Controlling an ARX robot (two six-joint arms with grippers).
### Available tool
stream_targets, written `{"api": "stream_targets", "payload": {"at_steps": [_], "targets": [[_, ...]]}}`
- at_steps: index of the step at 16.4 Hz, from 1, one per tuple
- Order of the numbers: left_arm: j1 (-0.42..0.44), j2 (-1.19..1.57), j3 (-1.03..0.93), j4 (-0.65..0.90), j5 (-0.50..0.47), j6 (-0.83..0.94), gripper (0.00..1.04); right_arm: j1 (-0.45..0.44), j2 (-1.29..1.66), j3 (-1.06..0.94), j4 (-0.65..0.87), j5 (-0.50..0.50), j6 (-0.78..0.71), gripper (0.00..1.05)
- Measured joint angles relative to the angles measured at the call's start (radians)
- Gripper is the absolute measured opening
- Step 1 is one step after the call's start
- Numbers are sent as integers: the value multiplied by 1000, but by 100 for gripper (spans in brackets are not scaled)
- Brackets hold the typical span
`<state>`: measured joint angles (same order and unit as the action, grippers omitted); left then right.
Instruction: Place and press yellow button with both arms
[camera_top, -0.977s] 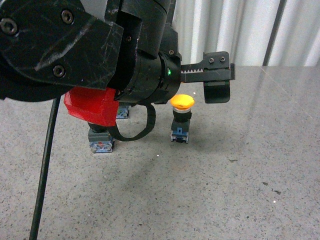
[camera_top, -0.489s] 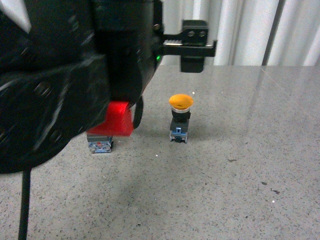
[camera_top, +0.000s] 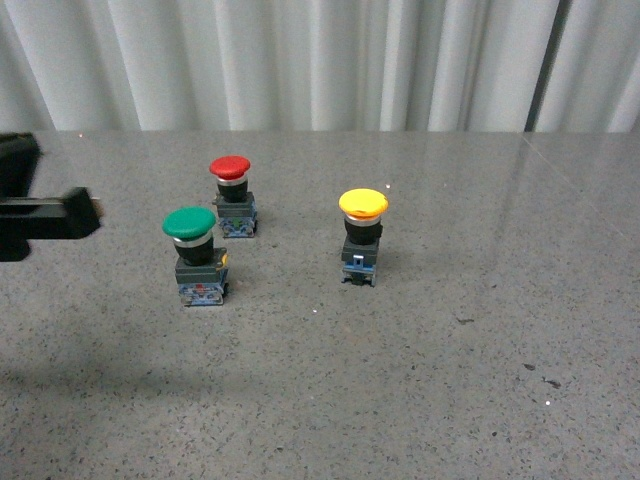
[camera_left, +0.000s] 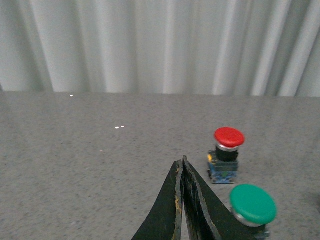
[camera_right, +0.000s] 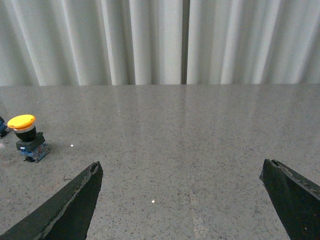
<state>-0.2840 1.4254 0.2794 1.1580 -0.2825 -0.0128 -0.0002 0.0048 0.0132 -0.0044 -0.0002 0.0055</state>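
Note:
The yellow button (camera_top: 363, 236) stands upright on the grey stone table (camera_top: 450, 380), a little right of centre, with nothing touching it. It also shows at the edge of the right wrist view (camera_right: 25, 136). My left gripper (camera_top: 85, 212) shows blurred at the far left edge of the front view, well to the left of the yellow button. In the left wrist view my left gripper (camera_left: 181, 163) is shut and empty, its jaws pressed together. My right gripper (camera_right: 181, 171) is wide open and empty over bare table, far from the yellow button. It is out of the front view.
A green-capped button (camera_top: 192, 256) stands left of the yellow one, with a red-capped button (camera_top: 231, 195) just behind it. Both show close beside the left fingers in the left wrist view, green (camera_left: 252, 205) and red (camera_left: 228, 155). A white curtain (camera_top: 320, 60) hangs behind the table.
My left arm, which filled the front view's left and reached over the yellow button, has pulled back to the far left edge. The green and red buttons are now uncovered. The yellow button has not moved.

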Motion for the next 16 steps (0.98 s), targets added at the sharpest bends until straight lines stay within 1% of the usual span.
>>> {"api": "stream_targets", "payload": {"at_steps": [2, 5, 9, 11, 12, 13, 16], "targets": [[57, -77, -82, -40, 40, 0, 2, 0, 0, 0, 0, 0, 0, 98], [110, -240, -153, -109, 109, 0, 2, 0, 0, 0, 0, 0, 0, 98], [175, -459, -226, -265, 170, 0, 2, 0, 0, 0, 0, 0, 0, 98], [195, -560, -243, -344, 193, 0, 2, 0, 0, 0, 0, 0, 0, 98], [248, -613, -253, -389, 258, 0, 2, 0, 0, 0, 0, 0, 0, 98], [285, -659, -260, -430, 268, 0, 2, 0, 0, 0, 0, 0, 0, 98], [281, -803, -264, -551, 283, 1, 2, 0, 0, 0, 0, 0, 0, 98]]}}
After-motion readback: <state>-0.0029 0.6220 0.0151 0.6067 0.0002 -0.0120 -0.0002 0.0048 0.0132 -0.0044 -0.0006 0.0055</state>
